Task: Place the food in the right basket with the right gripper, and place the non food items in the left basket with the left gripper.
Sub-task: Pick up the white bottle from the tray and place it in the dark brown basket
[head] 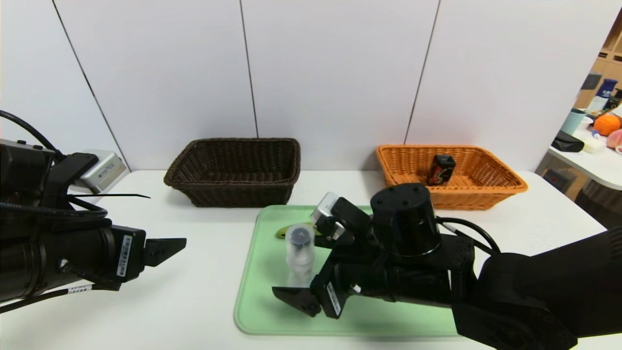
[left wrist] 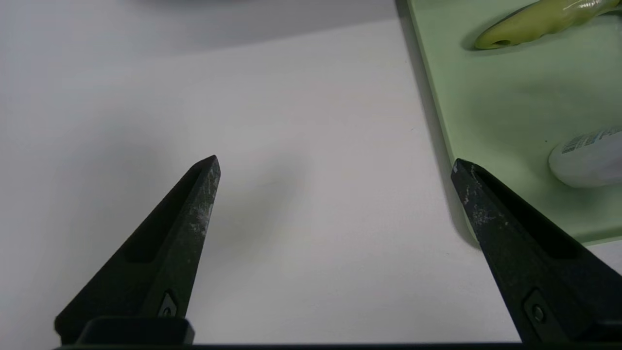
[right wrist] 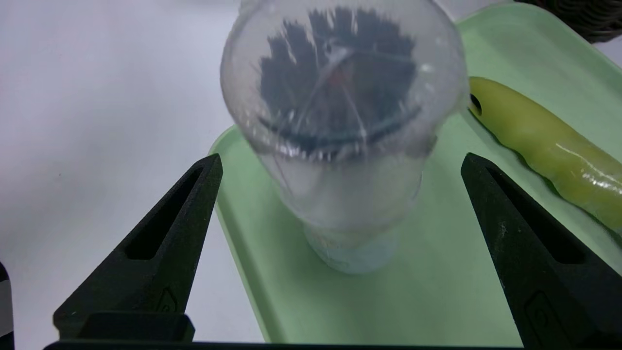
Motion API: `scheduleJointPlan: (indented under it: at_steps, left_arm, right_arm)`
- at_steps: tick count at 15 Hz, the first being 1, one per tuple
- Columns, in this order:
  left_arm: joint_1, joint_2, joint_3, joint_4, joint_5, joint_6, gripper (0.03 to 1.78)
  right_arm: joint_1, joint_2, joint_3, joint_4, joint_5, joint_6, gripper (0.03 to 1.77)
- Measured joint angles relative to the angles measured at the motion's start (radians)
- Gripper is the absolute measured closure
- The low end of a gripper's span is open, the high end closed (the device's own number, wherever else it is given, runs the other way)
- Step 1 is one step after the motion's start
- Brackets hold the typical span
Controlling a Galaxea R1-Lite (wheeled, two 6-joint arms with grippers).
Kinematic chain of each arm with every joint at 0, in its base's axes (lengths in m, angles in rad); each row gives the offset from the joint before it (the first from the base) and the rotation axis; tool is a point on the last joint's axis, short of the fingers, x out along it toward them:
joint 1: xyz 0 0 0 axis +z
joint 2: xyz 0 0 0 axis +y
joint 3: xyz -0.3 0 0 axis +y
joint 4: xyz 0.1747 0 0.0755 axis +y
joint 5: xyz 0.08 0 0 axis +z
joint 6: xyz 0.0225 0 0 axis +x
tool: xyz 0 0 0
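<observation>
The food, a small black box (head: 440,169), stands inside the orange right basket (head: 500,181). The dark brown left basket (head: 233,192) has nothing showing in it. A white bottle (head: 300,255) (right wrist: 340,160) with a clear cap stands upright on the green tray (head: 265,311). Behind it lies the brush's green handle (head: 283,232) (right wrist: 544,141); its bristles are hidden. My right gripper (right wrist: 340,160) hovers over the tray, open, its fingers (head: 291,296) flanking the bottle without touching it. My left gripper (left wrist: 335,163) (head: 182,241) is open over bare table left of the tray.
The tray's left edge (left wrist: 427,97) lies just beyond my left gripper, with the bottle (left wrist: 588,158) and brush handle (left wrist: 534,22) on it. White wall panels stand behind the baskets. A second table with an orange (head: 606,124) and cups is at the far right.
</observation>
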Motion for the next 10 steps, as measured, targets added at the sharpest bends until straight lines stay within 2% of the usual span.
scheduleJointPlan:
  at_steps: [3, 7, 8, 10]
  left_arm:
    - [0.0, 0.0, -0.001, 0.0, 0.0, 0.001, 0.12]
    - [0.0, 0.0, -0.002, 0.0, 0.0, 0.001, 0.12]
    - [0.0, 0.0, -0.002, 0.0, 0.0, 0.0, 0.12]
    - [0.0, 0.0, -0.002, 0.0, 0.0, 0.001, 0.12]
  right_arm:
    - [0.013, 0.039, -0.037, 0.0, -0.015, 0.001, 0.1]
    - [0.014, 0.08, -0.048, -0.063, -0.018, 0.0, 0.1]
    - [0.013, 0.085, -0.048, -0.064, -0.019, 0.0, 0.21]
    - [0.012, 0.089, -0.048, -0.065, -0.024, -0.001, 0.54]
